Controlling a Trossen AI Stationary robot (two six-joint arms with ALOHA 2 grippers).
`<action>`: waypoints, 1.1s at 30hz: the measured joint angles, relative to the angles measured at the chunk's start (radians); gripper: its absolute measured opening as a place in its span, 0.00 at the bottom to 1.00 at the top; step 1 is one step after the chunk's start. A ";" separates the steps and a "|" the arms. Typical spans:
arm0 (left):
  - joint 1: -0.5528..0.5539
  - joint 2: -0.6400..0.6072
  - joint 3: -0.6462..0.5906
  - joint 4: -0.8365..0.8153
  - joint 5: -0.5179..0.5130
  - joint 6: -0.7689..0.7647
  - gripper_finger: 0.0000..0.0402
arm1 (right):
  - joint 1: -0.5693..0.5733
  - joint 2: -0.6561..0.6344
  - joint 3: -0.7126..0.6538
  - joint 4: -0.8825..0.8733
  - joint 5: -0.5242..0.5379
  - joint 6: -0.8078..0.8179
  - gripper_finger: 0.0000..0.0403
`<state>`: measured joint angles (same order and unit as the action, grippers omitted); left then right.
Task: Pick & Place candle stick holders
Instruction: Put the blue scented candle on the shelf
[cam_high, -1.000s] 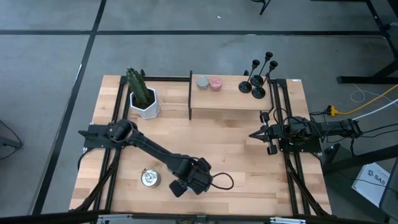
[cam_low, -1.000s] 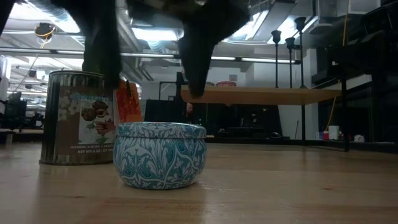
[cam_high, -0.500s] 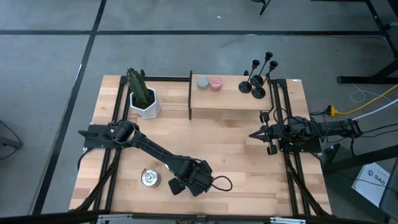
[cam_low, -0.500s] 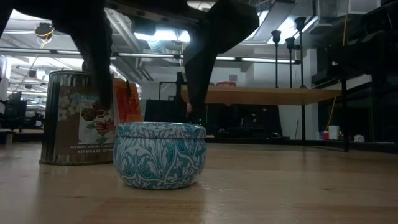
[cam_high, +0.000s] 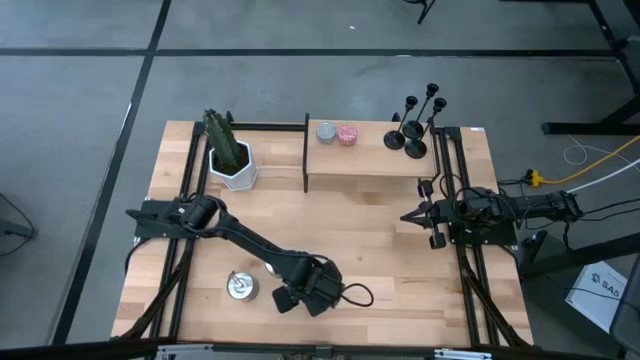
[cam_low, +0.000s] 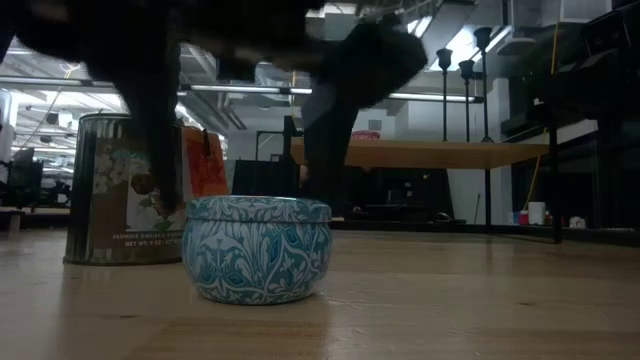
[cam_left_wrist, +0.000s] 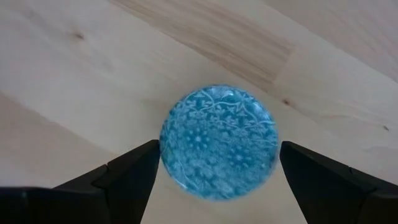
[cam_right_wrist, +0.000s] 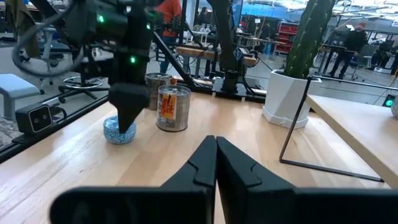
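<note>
The left pincer (cam_left_wrist: 217, 171) has sunk, wide, astride the blue tin (cam_left_wrist: 217, 142) near the surface's front edge; the candle stick holders (cam_high: 417, 122) stand upright at the far right corner, nearer the shut right pincer (cam_high: 406, 216).

A pale wood table (cam_high: 380, 250) bears a blue tin (cam_low: 258, 248) at the near edge, with a taller printed can (cam_high: 240, 287) just left of it. A potted cactus (cam_high: 228, 152) stands far left. A raised shelf (cam_high: 360, 165) runs along the far side, right of the cactus.
</note>
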<state>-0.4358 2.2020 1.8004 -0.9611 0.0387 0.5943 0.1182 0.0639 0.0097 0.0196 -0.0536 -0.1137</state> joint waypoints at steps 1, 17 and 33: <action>0.000 0.001 -0.012 0.009 0.013 -0.004 0.82 | 0.000 0.000 0.000 0.000 0.000 0.000 0.03; 0.026 0.000 -0.060 0.086 0.093 0.052 0.81 | 0.000 0.000 0.000 0.000 0.000 0.000 0.03; 0.043 0.000 -0.060 0.098 0.099 0.030 0.71 | 0.000 0.000 0.000 0.000 0.000 0.000 0.03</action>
<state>-0.3927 2.2021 1.7401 -0.8635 0.1372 0.6246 0.1184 0.0639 0.0097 0.0196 -0.0540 -0.1135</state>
